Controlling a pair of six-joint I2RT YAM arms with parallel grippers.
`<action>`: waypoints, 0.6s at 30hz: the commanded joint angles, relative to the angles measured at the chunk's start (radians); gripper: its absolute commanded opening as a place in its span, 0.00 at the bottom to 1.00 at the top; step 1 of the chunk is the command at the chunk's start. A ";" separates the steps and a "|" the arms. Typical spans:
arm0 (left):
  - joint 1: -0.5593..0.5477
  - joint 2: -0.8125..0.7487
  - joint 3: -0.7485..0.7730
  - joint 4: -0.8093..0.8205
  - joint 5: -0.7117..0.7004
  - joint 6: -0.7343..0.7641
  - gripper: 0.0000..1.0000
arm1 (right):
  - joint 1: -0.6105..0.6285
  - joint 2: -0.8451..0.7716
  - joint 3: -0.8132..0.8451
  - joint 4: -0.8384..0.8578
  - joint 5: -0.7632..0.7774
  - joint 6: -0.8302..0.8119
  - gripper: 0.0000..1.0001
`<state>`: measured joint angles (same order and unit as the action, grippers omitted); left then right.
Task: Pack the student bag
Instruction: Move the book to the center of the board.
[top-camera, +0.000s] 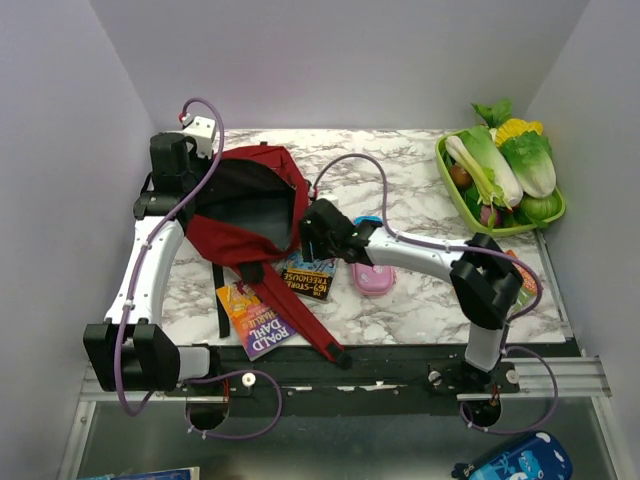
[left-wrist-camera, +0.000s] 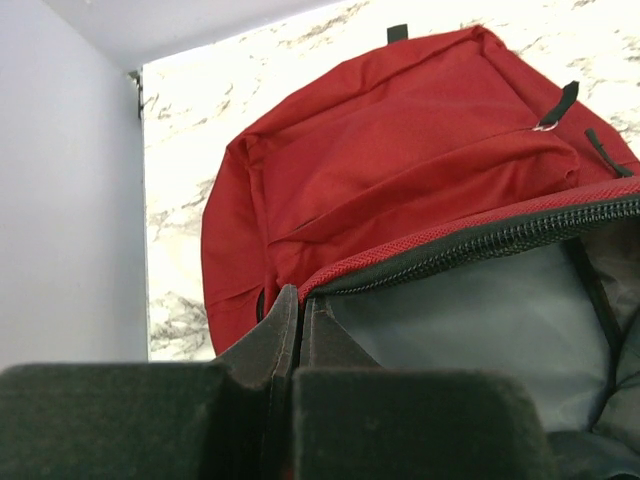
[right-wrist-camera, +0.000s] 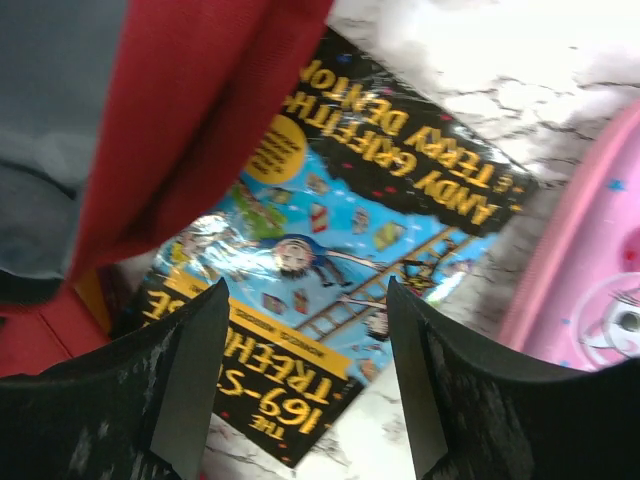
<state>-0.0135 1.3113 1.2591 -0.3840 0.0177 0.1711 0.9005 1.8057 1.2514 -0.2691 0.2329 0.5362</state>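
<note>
The dark red student bag (top-camera: 250, 215) lies open at the left middle of the table, its grey lining showing. My left gripper (top-camera: 190, 188) is shut on the bag's zipped rim at the opening, as the left wrist view (left-wrist-camera: 297, 308) shows, with the bag (left-wrist-camera: 400, 170) spread beyond it. My right gripper (top-camera: 310, 246) is open and empty just above the "169-Storey Treehouse" book (top-camera: 306, 277). In the right wrist view the gripper (right-wrist-camera: 305, 345) straddles that book (right-wrist-camera: 340, 230), which lies partly under the bag's red edge (right-wrist-camera: 190, 110).
A Roald Dahl book (top-camera: 254, 319) lies near the front edge under a red strap (top-camera: 300, 320). A pink pencil case (top-camera: 372, 279) lies right of the treehouse book and shows in the right wrist view (right-wrist-camera: 590, 290). A green basket (top-camera: 447, 170) of vegetables stands at the back right.
</note>
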 joint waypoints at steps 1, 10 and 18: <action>0.040 -0.081 -0.058 0.045 0.025 0.007 0.00 | 0.066 0.122 0.170 -0.166 0.186 -0.030 0.73; 0.130 -0.124 -0.076 0.059 -0.035 0.042 0.00 | 0.100 0.268 0.307 -0.179 0.198 -0.038 0.72; 0.219 -0.092 -0.081 0.073 0.082 0.011 0.00 | 0.143 0.221 0.247 -0.062 0.203 -0.099 0.71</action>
<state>0.1757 1.2255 1.1637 -0.3828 0.0223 0.1982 1.0172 2.0460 1.5036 -0.3763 0.4099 0.4770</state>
